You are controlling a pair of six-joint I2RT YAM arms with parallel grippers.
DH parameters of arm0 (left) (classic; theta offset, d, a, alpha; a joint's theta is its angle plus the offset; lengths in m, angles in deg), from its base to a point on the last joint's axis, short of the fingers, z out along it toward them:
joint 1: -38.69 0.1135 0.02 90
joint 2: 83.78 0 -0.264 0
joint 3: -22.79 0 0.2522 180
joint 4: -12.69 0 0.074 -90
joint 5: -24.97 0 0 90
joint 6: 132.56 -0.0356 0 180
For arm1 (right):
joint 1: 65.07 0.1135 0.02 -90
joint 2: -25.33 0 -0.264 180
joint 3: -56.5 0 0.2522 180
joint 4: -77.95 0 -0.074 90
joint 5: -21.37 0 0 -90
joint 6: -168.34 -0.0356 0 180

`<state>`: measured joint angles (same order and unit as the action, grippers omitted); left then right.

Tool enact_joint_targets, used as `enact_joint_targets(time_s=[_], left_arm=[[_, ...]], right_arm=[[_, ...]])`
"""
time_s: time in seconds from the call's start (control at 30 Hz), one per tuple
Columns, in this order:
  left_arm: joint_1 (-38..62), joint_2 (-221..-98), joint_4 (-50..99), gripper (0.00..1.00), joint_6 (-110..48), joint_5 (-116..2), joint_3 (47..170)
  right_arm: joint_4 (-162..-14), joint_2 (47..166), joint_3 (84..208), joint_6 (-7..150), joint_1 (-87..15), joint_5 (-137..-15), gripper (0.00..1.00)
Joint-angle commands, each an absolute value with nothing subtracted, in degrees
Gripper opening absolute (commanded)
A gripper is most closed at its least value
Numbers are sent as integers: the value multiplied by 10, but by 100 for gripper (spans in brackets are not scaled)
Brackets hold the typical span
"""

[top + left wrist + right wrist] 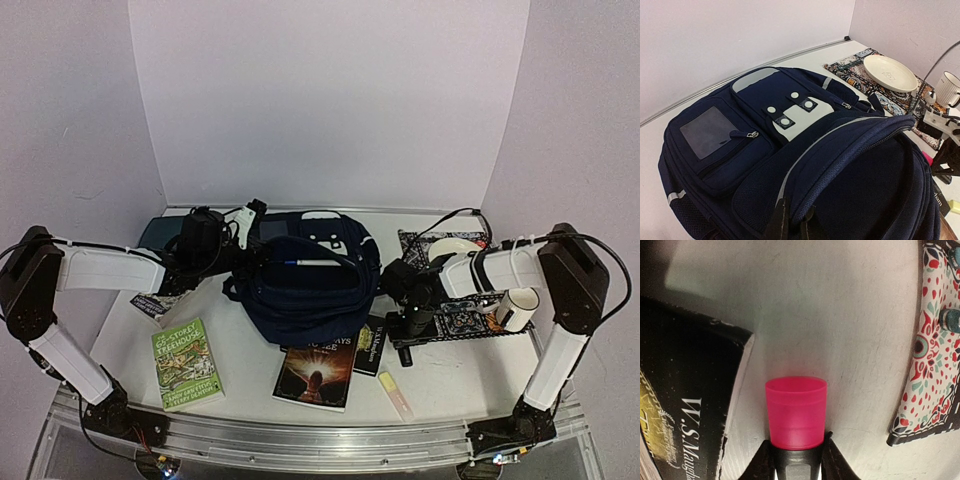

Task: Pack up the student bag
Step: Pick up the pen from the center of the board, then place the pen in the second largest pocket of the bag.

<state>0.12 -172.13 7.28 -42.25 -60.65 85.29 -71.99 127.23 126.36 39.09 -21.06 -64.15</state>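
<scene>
The student bag [305, 285] lies mid-table, navy with white patches, and fills the left wrist view [765, 130]. Its main opening gapes, and a white pen [315, 262] lies across its top. My left gripper [248, 248] is at the bag's left side, shut on the bag's zip edge [792, 222]. My right gripper [412, 322] points down just right of the bag. It is shut on a highlighter with a pink cap [796, 412] and a black body, held [797, 462] close above the table.
A black book [685, 405] lies just left of the highlighter [371, 345]. A fire-cover book [316, 373], a green book [187, 364] and a yellow highlighter [395, 393] lie near the front. A patterned mat [460, 322] at the right holds a plate [455, 247] and a mug [517, 308]. A teal pad [158, 232] lies back left.
</scene>
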Motion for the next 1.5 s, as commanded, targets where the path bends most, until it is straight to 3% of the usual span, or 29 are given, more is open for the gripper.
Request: enact_joint_targets(time_s=[0.0,0.1,0.23,0.53,0.9,1.37,1.47], left_arm=[[1,-1699,34,0,-409,-604,879],[1,-1699,36,0,-407,-602,880],[1,-1699,40,0,-403,-600,883],[1,-1703,51,0,-409,-601,898],[1,-1705,65,0,-415,-599,915],[1,-1719,72,0,-397,-569,924],[1,-1719,72,0,-394,-566,923]], right_arm=[[-685,1272,1255,388,-214,-624,17],[-671,1252,1259,399,-214,-612,9],[-648,1221,1276,427,-212,-591,4],[-596,1216,1414,618,-132,-497,2],[-595,1299,1570,917,-74,-444,1],[-625,1465,1759,1129,-70,-399,5],[-632,1488,1785,1145,-70,-377,16]])
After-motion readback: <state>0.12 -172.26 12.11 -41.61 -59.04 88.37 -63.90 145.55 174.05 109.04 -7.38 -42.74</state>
